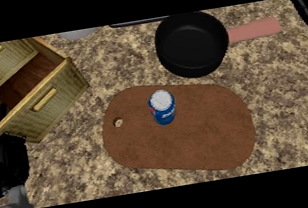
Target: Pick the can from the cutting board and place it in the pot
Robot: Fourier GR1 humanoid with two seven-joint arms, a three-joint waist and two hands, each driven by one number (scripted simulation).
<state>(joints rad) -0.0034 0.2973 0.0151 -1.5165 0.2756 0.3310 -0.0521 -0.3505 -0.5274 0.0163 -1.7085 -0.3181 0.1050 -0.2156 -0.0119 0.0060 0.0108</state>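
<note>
Head view looks steeply down on a speckled brown-and-tan stone worktop. A brown board with rounded corners and a small hole near its left end lies at the middle. The can, blue with a pale top, stands upright on the board's upper left part, its long axis vertical and its top facing the camera. Beyond the board, apart from it, sits the black pot, shallow and round, its pinkish handle pointing right. At upper left is a woven drawer, open, with a wooden floor inside. The left robot hand shows at the lower left edge, below the drawer and well apart from the can; I cannot tell whether its fingers are apart or together. A dark shape at the right edge is too cut off to name.
</note>
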